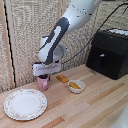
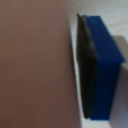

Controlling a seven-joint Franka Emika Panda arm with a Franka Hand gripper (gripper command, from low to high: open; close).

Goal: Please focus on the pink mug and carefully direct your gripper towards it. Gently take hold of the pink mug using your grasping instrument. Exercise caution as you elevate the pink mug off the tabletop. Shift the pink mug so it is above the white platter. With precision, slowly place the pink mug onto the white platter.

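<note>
White platter [image 1: 25,104] bare; small bowl [image 1: 76,86] holds yellow contents

White robot arm [image 1: 75,15] with a dark grey panel, boxy white gripper [image 1: 44,76], seemingly blue-padded fingers [image 2: 102,65].

A home kitchen corner is showing: a wooden countertop [image 1: 95,102] is holding a black air fryer [image 1: 108,53] at two o'clock, with woven cane panelling [image 1: 27,30] standing behind.
</note>
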